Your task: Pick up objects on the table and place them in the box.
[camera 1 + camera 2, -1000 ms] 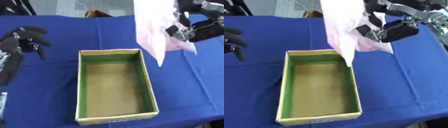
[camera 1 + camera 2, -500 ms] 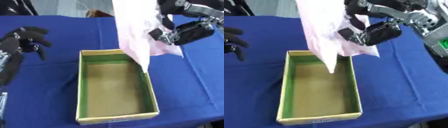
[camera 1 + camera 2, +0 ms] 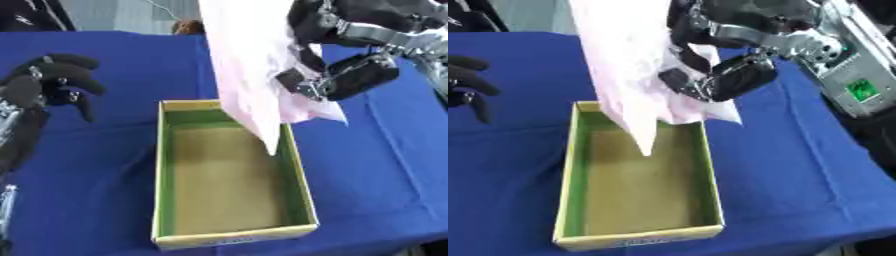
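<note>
Pale pink, a thin bag [image 3: 249, 75] of plastic or paper hangs from the right hand [image 3: 341, 75], whose fingers [image 3: 302, 62] are curled round its right edge and pinch it there. Below those fingers the bag drops in a long sheet that narrows to a point, and that point hangs over the middle of the open box [image 3: 227, 237], well away from the right wall. A crumpled corner of the bag sticks out beneath the hand, over the blue desk [image 3: 385, 170] beside the box.

Green lines the inner walls of the box, its floor is bare brown card, and its rim is yellowish.

Off to the far side from the holding fingers, the left hand [image 3: 39, 87] hovers above the desk, its fingers bent loosely downward and holding nothing, well apart from the box.
</note>
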Action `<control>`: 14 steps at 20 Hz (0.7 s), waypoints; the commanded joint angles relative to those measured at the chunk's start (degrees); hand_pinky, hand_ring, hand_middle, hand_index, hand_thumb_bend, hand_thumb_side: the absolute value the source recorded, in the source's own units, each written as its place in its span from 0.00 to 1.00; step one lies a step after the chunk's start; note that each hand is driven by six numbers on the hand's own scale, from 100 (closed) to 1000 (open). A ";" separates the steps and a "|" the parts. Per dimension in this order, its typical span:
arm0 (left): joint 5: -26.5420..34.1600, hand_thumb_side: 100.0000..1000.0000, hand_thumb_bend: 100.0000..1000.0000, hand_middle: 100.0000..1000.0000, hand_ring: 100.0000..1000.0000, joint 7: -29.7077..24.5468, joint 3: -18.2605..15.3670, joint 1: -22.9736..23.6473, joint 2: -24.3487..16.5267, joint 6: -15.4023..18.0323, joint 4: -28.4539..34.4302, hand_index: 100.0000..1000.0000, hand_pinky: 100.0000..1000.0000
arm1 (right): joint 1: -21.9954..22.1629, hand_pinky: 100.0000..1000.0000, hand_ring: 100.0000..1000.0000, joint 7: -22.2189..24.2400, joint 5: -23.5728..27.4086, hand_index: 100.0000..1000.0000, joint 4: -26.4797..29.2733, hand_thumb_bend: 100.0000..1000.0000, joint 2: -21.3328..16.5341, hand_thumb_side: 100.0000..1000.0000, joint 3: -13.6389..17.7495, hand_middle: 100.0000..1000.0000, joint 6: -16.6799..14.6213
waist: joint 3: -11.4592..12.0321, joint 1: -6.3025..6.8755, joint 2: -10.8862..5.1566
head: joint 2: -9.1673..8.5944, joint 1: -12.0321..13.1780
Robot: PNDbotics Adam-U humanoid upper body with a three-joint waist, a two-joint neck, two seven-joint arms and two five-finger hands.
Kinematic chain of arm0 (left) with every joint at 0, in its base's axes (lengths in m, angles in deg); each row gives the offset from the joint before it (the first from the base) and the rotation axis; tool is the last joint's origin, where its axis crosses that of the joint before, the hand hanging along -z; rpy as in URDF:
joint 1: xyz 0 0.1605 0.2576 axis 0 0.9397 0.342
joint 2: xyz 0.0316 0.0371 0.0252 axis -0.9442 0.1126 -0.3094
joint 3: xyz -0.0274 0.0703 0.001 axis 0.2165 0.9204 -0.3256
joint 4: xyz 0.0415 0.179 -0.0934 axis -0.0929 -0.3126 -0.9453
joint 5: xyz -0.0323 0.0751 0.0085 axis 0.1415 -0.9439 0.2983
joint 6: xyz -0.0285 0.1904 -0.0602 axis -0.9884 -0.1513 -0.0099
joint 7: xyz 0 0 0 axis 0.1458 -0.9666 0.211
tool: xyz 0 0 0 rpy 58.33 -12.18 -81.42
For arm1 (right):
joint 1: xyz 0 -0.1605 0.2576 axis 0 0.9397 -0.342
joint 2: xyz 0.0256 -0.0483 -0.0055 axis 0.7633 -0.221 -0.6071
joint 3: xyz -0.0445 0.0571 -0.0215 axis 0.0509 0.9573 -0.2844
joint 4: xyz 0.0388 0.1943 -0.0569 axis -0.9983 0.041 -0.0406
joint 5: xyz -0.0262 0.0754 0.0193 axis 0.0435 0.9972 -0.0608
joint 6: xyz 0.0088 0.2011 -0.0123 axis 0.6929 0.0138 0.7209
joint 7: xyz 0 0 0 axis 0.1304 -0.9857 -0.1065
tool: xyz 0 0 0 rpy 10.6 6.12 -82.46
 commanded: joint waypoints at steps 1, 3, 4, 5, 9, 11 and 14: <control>-0.24 1.00 0.00 0.75 0.58 0.10 0.08 -0.65 -0.17 -0.14 0.69 0.75 0.32 | -1.38 0.00 0.00 0.80 0.02 0.15 -1.69 0.08 1.37 0.07 -0.44 0.00 -0.41 | 0.05 0.26 -0.71 | -0.04 -0.59; -0.25 1.00 0.00 0.75 0.58 0.05 0.15 -0.70 -0.10 -0.15 0.70 0.75 0.32 | -1.49 0.00 0.00 1.24 -0.14 0.15 -2.98 0.00 2.75 0.12 -1.05 0.00 -0.71 | 0.12 0.30 -0.64 | -0.04 -0.70; -0.25 1.00 0.00 0.75 0.58 0.04 0.17 -0.72 -0.07 -0.16 0.70 0.75 0.32 | -1.48 0.00 0.00 1.43 -0.19 0.14 -3.61 0.00 3.42 0.12 -1.32 0.00 -0.84 | 0.15 0.32 -0.63 | -0.04 -0.74; -0.25 1.00 0.00 0.75 0.58 0.05 0.18 -0.72 -0.05 -0.17 0.70 0.75 0.32 | -1.49 0.00 0.00 1.57 -0.25 0.14 -4.19 0.00 3.99 0.12 -1.54 0.00 -0.97 | 0.16 0.32 -0.63 | -0.04 -0.76; -0.25 1.00 0.00 0.75 0.58 0.14 0.20 -0.75 -0.02 -0.22 0.67 0.75 0.32 | -1.43 0.00 0.00 2.13 -0.22 0.14 -5.88 0.00 6.13 0.13 -2.54 0.00 -1.53 | 0.18 0.35 -0.71 | -0.04 -0.84; -0.26 1.00 0.00 0.75 0.58 0.14 0.23 -0.73 0.01 -0.25 0.63 0.75 0.32 | -1.48 0.00 0.00 2.49 0.04 0.14 -6.29 0.00 7.00 0.13 -3.05 0.00 -1.76 | 0.18 0.37 -0.77 | -0.04 -0.87; -0.27 1.00 0.00 0.75 0.58 0.17 0.26 -0.70 0.05 -0.27 0.59 0.75 0.32 | -1.49 0.00 0.00 2.98 0.58 0.14 -6.59 0.00 8.15 0.14 -3.55 0.00 -1.87 | 0.16 0.40 -0.81 | -0.04 -0.99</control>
